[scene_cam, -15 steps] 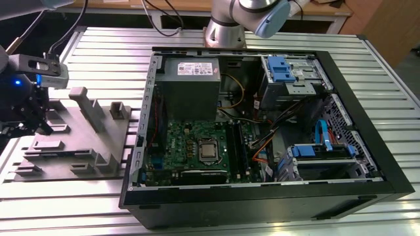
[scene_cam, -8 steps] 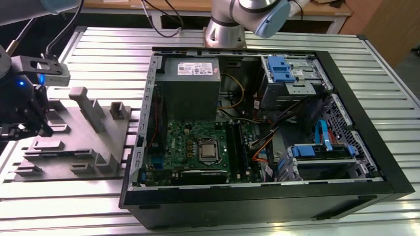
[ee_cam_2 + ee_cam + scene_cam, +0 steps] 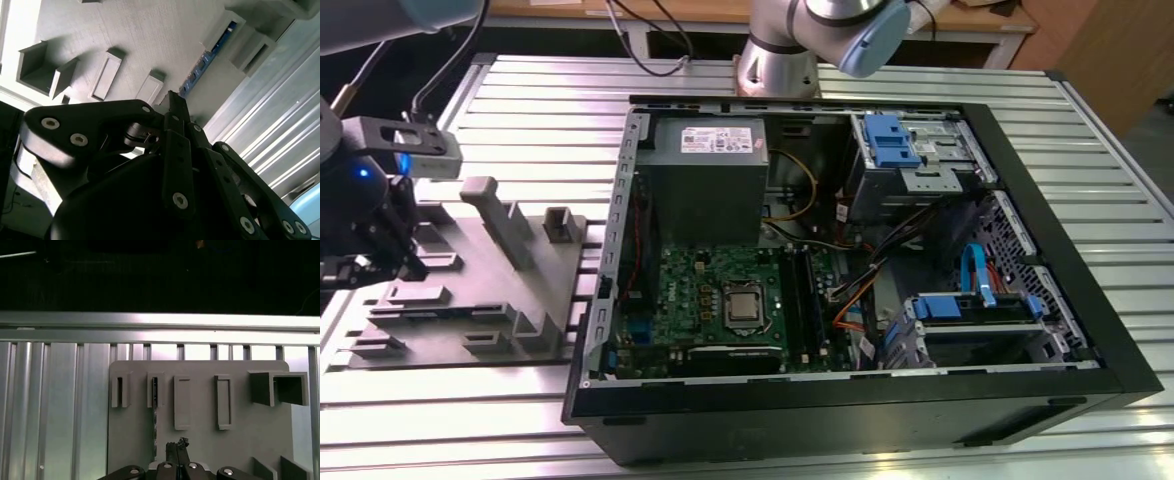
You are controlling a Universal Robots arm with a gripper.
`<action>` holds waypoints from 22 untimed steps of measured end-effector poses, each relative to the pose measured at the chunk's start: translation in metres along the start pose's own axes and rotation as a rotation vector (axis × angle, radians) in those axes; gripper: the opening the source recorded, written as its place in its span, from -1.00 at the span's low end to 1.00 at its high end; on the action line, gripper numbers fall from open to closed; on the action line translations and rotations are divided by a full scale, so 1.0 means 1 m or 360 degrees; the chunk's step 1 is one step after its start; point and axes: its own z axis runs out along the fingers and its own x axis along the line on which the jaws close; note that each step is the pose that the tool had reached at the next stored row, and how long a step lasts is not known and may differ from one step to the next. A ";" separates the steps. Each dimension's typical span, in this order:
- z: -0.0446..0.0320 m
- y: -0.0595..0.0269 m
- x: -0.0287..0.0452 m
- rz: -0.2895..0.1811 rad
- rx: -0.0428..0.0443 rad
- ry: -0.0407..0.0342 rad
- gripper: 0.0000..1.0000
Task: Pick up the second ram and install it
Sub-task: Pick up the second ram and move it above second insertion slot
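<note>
pick step: my gripper (image 3: 178, 444) over the grey fixture (image 3: 245, 440), fingers pressed together, empty, near the second ram (image 3: 154, 392) in its slot. grasp needs them spread, centred on its edge.

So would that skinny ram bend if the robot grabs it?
Probably not: the ram stands straight on edge in the grey holder, so it looks stiff. It is very thin, so likely light. Out of its slot it might tip on that narrow edge.
</note>
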 end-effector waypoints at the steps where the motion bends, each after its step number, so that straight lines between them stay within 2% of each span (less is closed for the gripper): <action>1: 0.0005 0.0000 0.0018 0.0000 0.0000 0.0000 -0.80; 11: 0.0092 -0.0004 0.0169 0.0000 0.0000 -0.0001 -0.80; 22: 0.0167 -0.0022 0.0186 0.0000 0.0000 -0.0001 -0.80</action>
